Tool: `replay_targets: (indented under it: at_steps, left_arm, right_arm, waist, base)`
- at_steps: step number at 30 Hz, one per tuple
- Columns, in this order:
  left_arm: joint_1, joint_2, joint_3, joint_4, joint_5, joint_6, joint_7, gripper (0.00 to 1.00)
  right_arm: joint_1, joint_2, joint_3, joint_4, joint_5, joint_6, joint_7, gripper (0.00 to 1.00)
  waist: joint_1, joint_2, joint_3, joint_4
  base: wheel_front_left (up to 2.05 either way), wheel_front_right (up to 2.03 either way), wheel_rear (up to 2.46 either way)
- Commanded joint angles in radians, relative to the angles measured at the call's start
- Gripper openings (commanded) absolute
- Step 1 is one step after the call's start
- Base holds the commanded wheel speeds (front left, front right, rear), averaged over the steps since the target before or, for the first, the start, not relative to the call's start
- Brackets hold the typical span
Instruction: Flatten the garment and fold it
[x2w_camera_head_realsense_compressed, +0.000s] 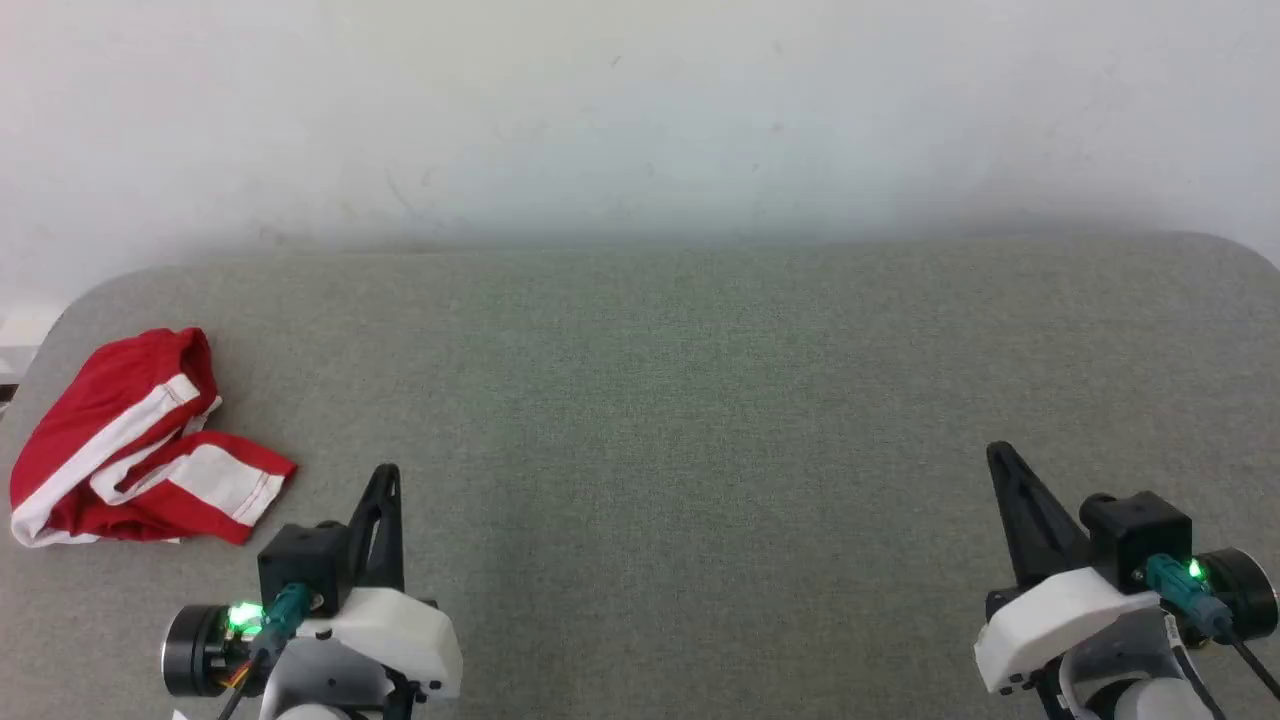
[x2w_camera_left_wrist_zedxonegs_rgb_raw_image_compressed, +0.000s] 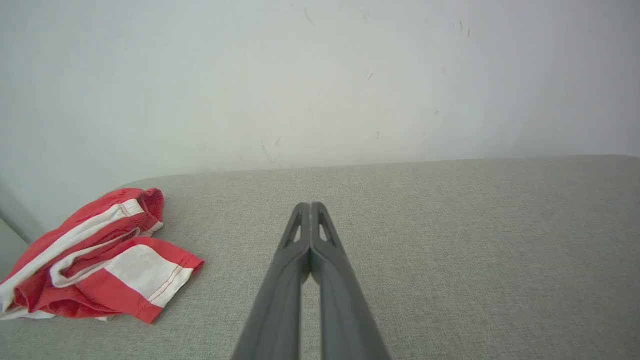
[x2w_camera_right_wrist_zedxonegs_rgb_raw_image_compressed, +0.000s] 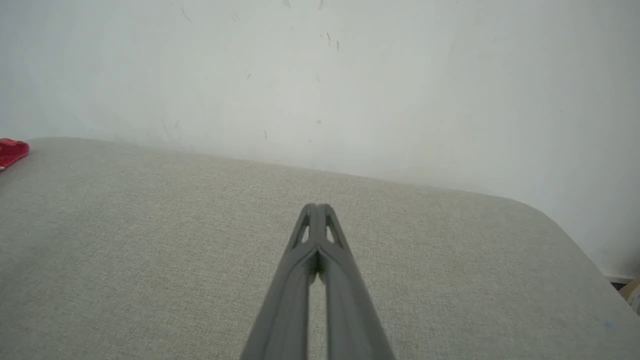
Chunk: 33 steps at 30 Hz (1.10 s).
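Observation:
The garment (x2w_camera_head_realsense_compressed: 140, 445), red shorts with wide white stripes, lies crumpled in a heap at the far left of the grey table (x2w_camera_head_realsense_compressed: 680, 400). In the left wrist view the garment (x2w_camera_left_wrist_zedxonegs_rgb_raw_image_compressed: 95, 255) sits to the left of my fingers. My left gripper (x2w_camera_head_realsense_compressed: 388, 472) is shut and empty, a little right of the heap and apart from it; its tips (x2w_camera_left_wrist_zedxonegs_rgb_raw_image_compressed: 310, 206) meet above bare cloth. My right gripper (x2w_camera_head_realsense_compressed: 995, 452) is shut and empty over the table's right side, tips together (x2w_camera_right_wrist_zedxonegs_rgb_raw_image_compressed: 316, 206). A red corner of the garment (x2w_camera_right_wrist_zedxonegs_rgb_raw_image_compressed: 11, 151) shows at the right wrist view's left edge.
A pale wall (x2w_camera_head_realsense_compressed: 640, 110) rises right behind the table's far edge. The table's rounded corners show at the far left (x2w_camera_head_realsense_compressed: 95, 290) and far right (x2w_camera_head_realsense_compressed: 1235, 250). Wide grey cloth stretches between the two grippers.

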<state>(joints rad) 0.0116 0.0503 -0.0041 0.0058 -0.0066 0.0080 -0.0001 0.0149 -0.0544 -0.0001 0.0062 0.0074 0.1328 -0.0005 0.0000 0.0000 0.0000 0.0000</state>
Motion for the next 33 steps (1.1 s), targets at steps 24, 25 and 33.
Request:
replay_targets:
  at_steps: [24, 25, 33]
  left_arm:
    - [-0.012, 0.000, 0.004, -0.006, 0.007, -0.008, 0.000, 0.00]
    - [-0.012, 0.000, 0.004, -0.006, 0.007, -0.008, 0.000, 0.00]
    - [-0.012, 0.000, 0.004, -0.006, 0.007, -0.008, 0.000, 0.00]
  right_arm:
    - [-0.015, 0.004, 0.000, -0.006, -0.007, -0.002, 0.000, 0.00]
    - [-0.015, 0.004, 0.000, -0.006, -0.007, -0.002, 0.000, 0.00]
    - [-0.015, 0.004, 0.000, -0.006, -0.007, -0.002, 0.000, 0.00]
  waist:
    - [0.0000, 0.0000, 0.000, 0.000]
    - [0.0000, 0.0000, 0.000, 0.000]
    - [0.0000, 0.0000, 0.000, 0.000]
  base:
    - [0.00, 0.00, 0.00]
    - [0.00, 0.00, 0.00]
    - [0.00, 0.00, 0.00]
